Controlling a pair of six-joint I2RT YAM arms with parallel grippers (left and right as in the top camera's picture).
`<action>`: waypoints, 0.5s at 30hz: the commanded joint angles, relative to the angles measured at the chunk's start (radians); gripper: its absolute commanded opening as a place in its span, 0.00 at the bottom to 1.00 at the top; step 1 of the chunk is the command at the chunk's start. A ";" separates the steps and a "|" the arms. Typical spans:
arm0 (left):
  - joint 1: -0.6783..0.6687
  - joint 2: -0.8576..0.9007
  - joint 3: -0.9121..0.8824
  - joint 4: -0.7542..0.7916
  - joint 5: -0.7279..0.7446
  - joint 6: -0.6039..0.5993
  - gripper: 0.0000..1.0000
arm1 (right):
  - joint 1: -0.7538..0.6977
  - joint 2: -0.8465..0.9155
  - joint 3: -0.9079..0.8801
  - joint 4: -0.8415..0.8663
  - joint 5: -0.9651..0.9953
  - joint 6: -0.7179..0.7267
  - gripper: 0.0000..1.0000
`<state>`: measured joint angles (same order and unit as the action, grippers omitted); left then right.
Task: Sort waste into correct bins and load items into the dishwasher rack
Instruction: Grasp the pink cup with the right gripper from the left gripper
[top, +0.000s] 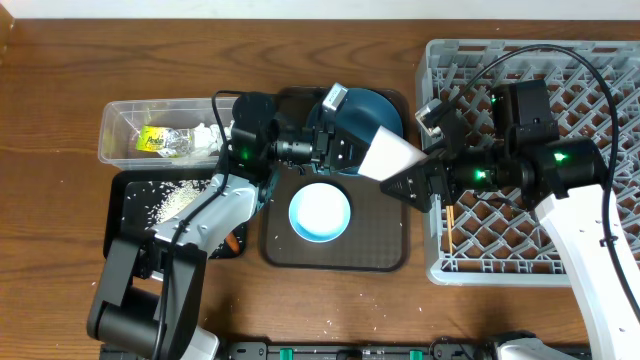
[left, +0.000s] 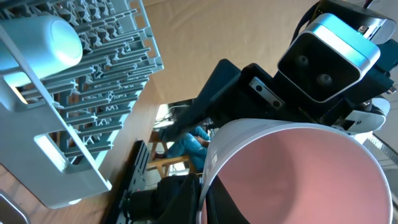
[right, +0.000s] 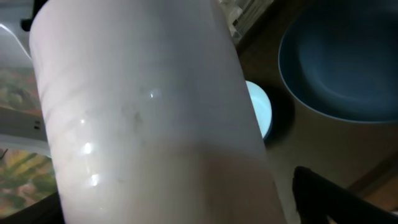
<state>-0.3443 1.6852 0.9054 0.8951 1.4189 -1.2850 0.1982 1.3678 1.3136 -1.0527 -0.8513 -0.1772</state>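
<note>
A pinkish-white cup (top: 392, 155) hangs tilted in the air between the brown tray and the dishwasher rack (top: 600, 80). My left gripper (top: 345, 150) is shut on its rim; in the left wrist view the fingers (left: 202, 205) pinch the rim of the cup (left: 298, 174). My right gripper (top: 415, 180) stands open around the cup's body (right: 155, 112), with a gap between the cup and one finger (right: 323, 193). The dark-blue plate (top: 365, 110) and light-blue bowl (top: 320, 212) sit on the tray. A light-blue cup (left: 46, 37) lies in the rack.
The clear tub (top: 125, 125) at the left holds a yellow-green wrapper (top: 155, 140) and tissue (top: 210, 135). The black tray (top: 130, 215) below it holds rice (top: 175, 195) and a bit of carrot (top: 232, 240). The brown serving tray (top: 385, 255) lies between them and the rack.
</note>
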 joint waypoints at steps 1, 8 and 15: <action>-0.004 -0.008 -0.007 -0.001 0.023 0.069 0.06 | 0.008 0.000 0.011 0.002 -0.038 0.005 0.88; -0.004 -0.008 -0.007 -0.106 0.002 0.152 0.06 | 0.008 0.000 0.011 0.006 -0.040 0.005 0.77; -0.004 -0.007 -0.007 -0.135 -0.024 0.182 0.07 | 0.008 0.000 0.011 -0.002 -0.040 0.005 0.72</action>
<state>-0.3443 1.6852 0.9051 0.7593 1.4117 -1.1435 0.1982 1.3678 1.3136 -1.0523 -0.8639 -0.1692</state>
